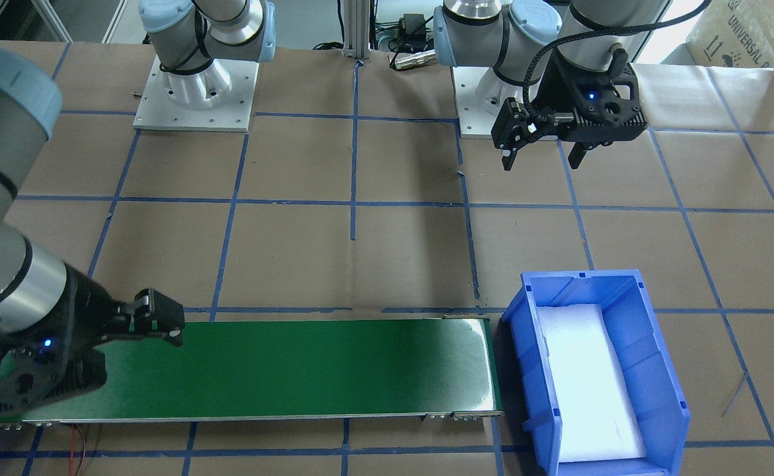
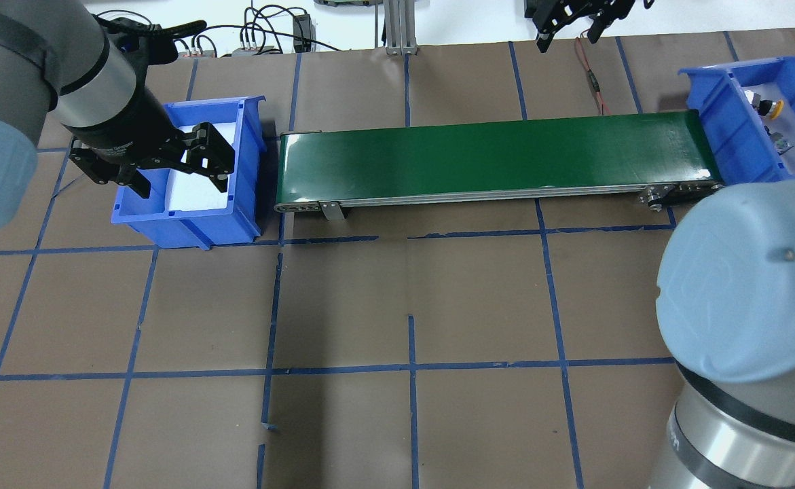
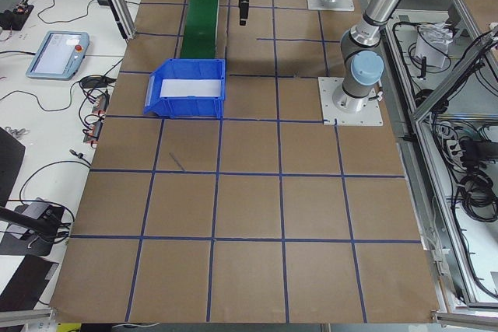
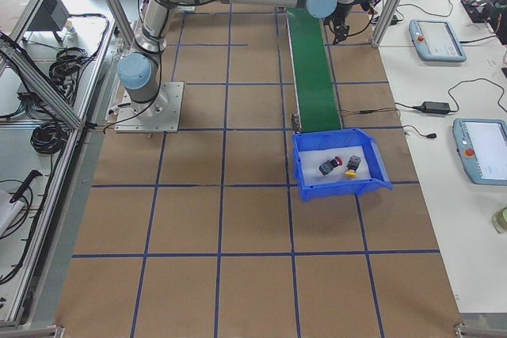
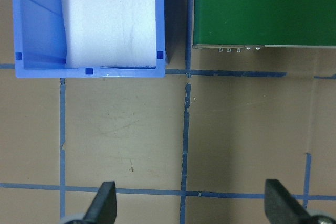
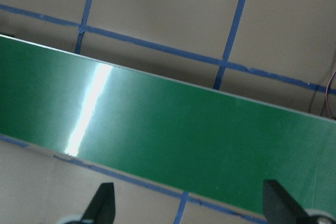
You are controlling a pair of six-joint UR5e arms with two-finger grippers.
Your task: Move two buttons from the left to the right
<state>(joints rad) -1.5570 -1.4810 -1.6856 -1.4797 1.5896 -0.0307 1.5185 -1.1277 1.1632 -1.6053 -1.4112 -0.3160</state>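
The red button [image 4: 336, 166] and the yellow button [image 4: 352, 165] lie side by side on white foam in the right blue bin [image 4: 341, 188]. The yellow cap also shows in the overhead view [image 2: 770, 107], inside that bin [image 2: 709, 115]. My left gripper [image 2: 180, 180] hangs open and empty beside the robot-side edge of the left blue bin [image 2: 187, 227]. That bin holds only white foam. In the left wrist view my left gripper [image 5: 191, 205] is above bare table. My right gripper [image 2: 567, 41] is open and empty, high above the green conveyor belt [image 6: 184, 129].
The conveyor [image 2: 492, 153] runs between the two bins along the table's far side. Blue tape lines grid the brown table. A red wire [image 2: 590, 81] lies behind the belt's right part. Operator desks with pendants stand beyond the far edge.
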